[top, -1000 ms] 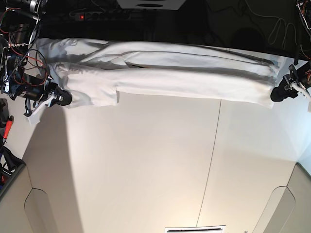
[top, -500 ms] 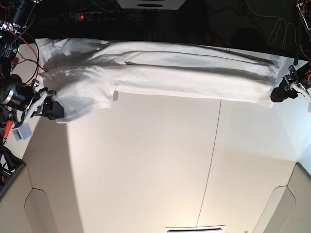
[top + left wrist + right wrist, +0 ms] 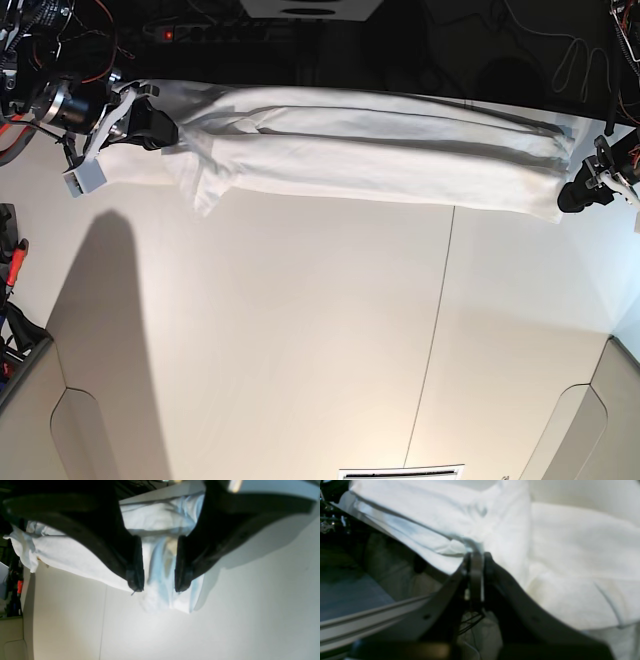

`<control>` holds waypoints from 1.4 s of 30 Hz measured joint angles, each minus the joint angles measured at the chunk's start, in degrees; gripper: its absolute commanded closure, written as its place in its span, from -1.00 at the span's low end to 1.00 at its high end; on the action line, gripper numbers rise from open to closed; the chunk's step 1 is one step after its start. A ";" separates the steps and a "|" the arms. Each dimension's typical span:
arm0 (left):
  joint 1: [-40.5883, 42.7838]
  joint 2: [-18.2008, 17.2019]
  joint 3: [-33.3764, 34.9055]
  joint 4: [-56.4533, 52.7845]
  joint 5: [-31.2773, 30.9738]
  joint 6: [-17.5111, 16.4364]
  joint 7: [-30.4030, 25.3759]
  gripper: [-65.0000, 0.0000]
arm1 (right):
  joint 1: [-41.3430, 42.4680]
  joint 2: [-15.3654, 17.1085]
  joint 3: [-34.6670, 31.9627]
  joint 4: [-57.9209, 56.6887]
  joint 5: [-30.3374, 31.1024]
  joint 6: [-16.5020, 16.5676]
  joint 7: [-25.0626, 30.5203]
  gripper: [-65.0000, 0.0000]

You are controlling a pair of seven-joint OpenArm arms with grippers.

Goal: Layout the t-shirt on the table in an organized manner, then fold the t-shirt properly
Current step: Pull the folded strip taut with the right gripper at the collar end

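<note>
The white t-shirt (image 3: 380, 150) lies as a long narrow band along the far edge of the table (image 3: 300, 350). My right gripper (image 3: 163, 131), at the far left in the base view, is shut on the t-shirt's left end. In the right wrist view its jaws (image 3: 475, 556) pinch a thin fold of cloth (image 3: 570, 555). My left gripper (image 3: 573, 195) rests at the shirt's right end. In the left wrist view its fingers (image 3: 158, 586) stand apart, with bunched cloth (image 3: 160, 555) lying in the gap and running past the tips.
A thin dark seam (image 3: 435, 330) runs across the tabletop. Rounded cut-outs sit at the near corners (image 3: 85, 440) (image 3: 585, 430). Cables and a power strip (image 3: 200, 33) lie in the dark behind the far edge. A red-handled tool (image 3: 15, 262) sits off the left side.
My right gripper has carried the shirt's left end from the near-left side up to the far edge, narrowing the band there. The left arm has not moved.
</note>
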 measured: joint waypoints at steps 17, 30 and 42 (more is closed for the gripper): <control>0.00 0.00 0.00 0.00 -0.02 0.00 -0.02 0.25 | -1.51 0.48 -9.35 0.00 -4.11 0.87 -6.69 1.00; 0.00 0.00 0.00 0.00 0.04 0.00 -0.66 0.25 | -1.53 1.57 -11.82 0.00 -12.13 0.87 -3.52 0.29; 0.00 0.20 -4.52 0.00 0.15 0.00 -4.37 0.25 | 0.24 1.57 -11.82 2.05 -7.54 0.87 0.81 0.17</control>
